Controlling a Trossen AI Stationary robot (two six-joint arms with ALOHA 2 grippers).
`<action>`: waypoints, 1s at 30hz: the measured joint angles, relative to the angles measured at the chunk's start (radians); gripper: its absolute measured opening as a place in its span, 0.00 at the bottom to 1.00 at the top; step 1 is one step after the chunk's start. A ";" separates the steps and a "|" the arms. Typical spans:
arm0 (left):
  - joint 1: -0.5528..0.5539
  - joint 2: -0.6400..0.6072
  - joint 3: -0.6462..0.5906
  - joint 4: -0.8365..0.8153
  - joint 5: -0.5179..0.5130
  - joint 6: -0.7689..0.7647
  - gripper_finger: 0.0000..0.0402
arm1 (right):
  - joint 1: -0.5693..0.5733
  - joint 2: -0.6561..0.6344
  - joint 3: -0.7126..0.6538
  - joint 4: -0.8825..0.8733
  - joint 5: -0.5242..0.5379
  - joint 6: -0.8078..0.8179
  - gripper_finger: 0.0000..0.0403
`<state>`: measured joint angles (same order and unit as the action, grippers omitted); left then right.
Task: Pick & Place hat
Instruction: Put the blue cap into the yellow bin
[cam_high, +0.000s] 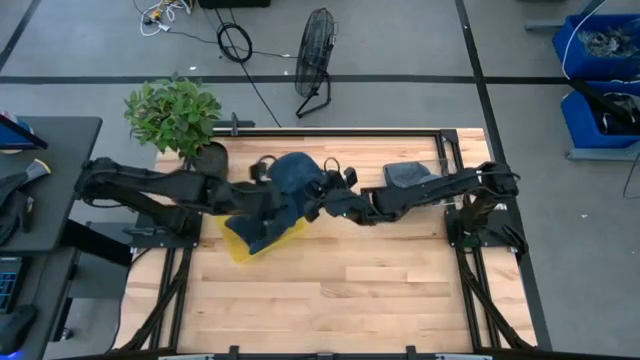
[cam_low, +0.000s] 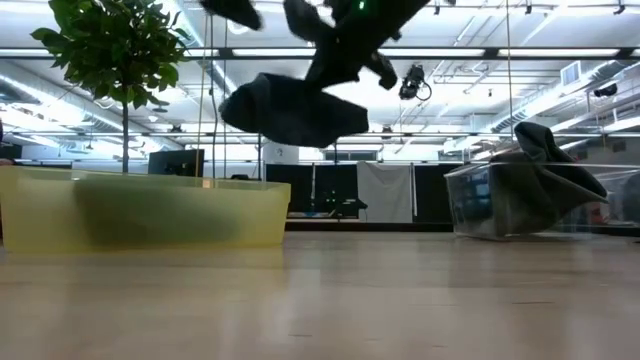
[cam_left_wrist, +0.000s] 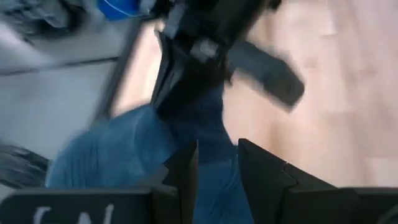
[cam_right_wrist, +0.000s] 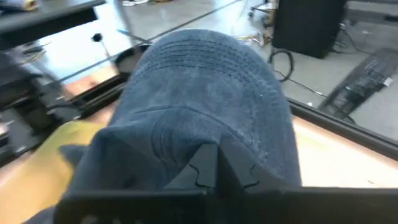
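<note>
Your blue hat (cam_high: 287, 190) hangs in the air over the yellow bin (cam_high: 258, 240) on the desk (cam_high: 330, 290) — both arms meet at it. The right gripper (cam_right_wrist: 214, 168) has its jaws pinching the hat's fabric. The left gripper (cam_left_wrist: 214, 171) is close to the hat, its jaws part open.

A potted plant (cam_high: 175, 115) and floor fan (cam_high: 317, 62) stand behind.

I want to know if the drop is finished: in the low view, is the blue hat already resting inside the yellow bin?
No: the blue hat hangs in the air above the yellow bin, clear of its rim.
</note>
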<state>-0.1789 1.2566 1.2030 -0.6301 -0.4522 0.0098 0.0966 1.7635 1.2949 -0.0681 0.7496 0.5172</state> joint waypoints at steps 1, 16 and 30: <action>0.002 0.018 0.000 0.011 -0.035 0.019 0.29 | -0.011 0.004 0.000 0.001 -0.005 0.007 0.01; 0.087 0.197 0.000 0.057 -0.203 0.121 0.29 | -0.035 0.011 0.000 -0.034 -0.098 -0.036 0.01; 0.079 0.196 0.000 -0.096 -0.098 0.035 0.21 | -0.007 0.007 0.000 -0.005 -0.145 -0.262 0.01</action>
<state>-0.0995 1.4521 1.2026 -0.7264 -0.5500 0.0453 0.0891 1.7702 1.2945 -0.0735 0.6042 0.2553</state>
